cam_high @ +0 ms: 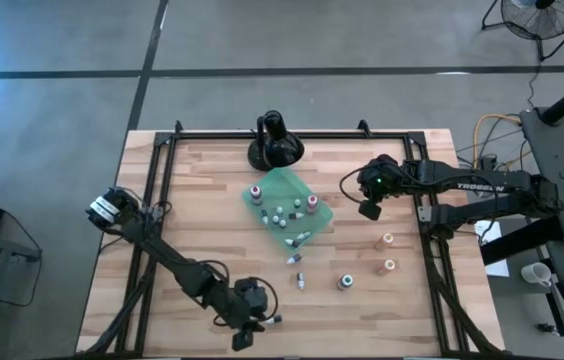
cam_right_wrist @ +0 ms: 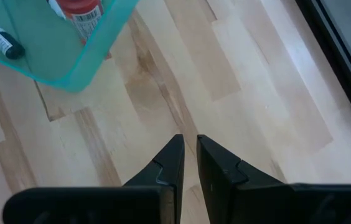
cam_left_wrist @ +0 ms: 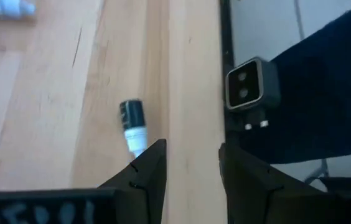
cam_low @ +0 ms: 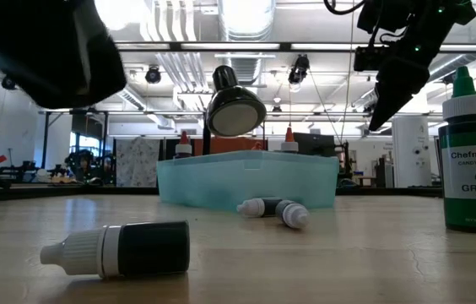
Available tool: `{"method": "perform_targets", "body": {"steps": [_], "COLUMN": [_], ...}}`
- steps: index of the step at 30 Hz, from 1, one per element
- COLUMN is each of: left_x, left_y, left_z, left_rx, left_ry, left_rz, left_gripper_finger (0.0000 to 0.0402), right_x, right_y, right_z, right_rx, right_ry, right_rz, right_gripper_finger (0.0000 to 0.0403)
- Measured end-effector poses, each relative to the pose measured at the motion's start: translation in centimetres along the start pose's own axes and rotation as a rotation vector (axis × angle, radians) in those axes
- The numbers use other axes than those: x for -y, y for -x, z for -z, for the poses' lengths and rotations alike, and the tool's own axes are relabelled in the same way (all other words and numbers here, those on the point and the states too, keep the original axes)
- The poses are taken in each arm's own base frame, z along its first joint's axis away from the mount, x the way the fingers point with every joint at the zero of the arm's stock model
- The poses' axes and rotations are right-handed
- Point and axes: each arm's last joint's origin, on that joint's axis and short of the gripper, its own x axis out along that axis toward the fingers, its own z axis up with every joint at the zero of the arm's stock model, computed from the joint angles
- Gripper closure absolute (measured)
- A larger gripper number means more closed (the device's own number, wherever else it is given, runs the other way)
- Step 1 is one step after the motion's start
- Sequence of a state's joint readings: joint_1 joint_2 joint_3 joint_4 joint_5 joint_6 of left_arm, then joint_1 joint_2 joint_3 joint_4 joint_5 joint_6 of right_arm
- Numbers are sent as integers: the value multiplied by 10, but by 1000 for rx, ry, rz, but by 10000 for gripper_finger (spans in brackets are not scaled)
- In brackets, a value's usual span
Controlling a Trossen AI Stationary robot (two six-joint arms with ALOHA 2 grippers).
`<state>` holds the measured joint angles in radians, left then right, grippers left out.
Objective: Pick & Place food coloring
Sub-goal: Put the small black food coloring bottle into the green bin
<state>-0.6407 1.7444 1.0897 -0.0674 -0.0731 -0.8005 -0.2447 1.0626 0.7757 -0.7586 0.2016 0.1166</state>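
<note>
Left gripper [cam_left_wrist: 191,165] raised over the table's near edge, fingers [cam_left_wrist: 149,171] parted, nothing between them but bare wood; a dark bottle [cam_left_wrist: 132,122] with white cap lying below one fingertip, apart from it. Right gripper [cam_right_wrist: 190,163] raised over bare planks beside the teal tray [cam_high: 284,185], fingers together, holding nothing. Several food coloring bottles [cam_high: 295,212] in and on the tray, others scattered on the table [cam_high: 202,190], 1 green bottle [cam_low: 473,156] standing upright. Black stand [cam_high: 274,145] behind the tray.
</note>
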Motion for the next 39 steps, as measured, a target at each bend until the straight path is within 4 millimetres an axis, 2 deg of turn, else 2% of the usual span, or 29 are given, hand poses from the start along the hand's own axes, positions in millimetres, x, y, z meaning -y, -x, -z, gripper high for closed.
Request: {"method": "perform_targets", "body": {"steps": [6, 12, 17, 21, 26, 29, 35, 39], "left_x": [-2, -3, -12, -15, -14, -5, 3, 9], "left_y": [0, 1, 1, 1, 2, 7, 9, -2], "left_z": [-3, -20, -30, -36, -36, -44, -52, -53], "left_rx": [12, 67, 94, 48, 4, -11, -252, -322], "left_ry": [158, 494, 517, 646, 558, 460, 152, 53], "left_rz": [-2, 40, 32, 82, 108, 89, -177, -217], "left_gripper_finger": [282, 282, 282, 282, 282, 283, 283, 283], "right_x": [0, 0, 0, 0, 0, 0, 0, 0], "right_y": [0, 0, 0, 0, 0, 0, -1, -1], "right_z": [0, 0, 0, -1, -1, -1, 0, 1], "right_rx": [2, 2, 3, 6, 7, 7, 6, 2], "right_ry": [22, 23, 22, 24, 25, 24, 23, 27], "right_rz": [0, 0, 0, 0, 1, 1, 1, 2], "right_gripper_finger": [365, 365, 365, 365, 365, 365, 365, 365]}}
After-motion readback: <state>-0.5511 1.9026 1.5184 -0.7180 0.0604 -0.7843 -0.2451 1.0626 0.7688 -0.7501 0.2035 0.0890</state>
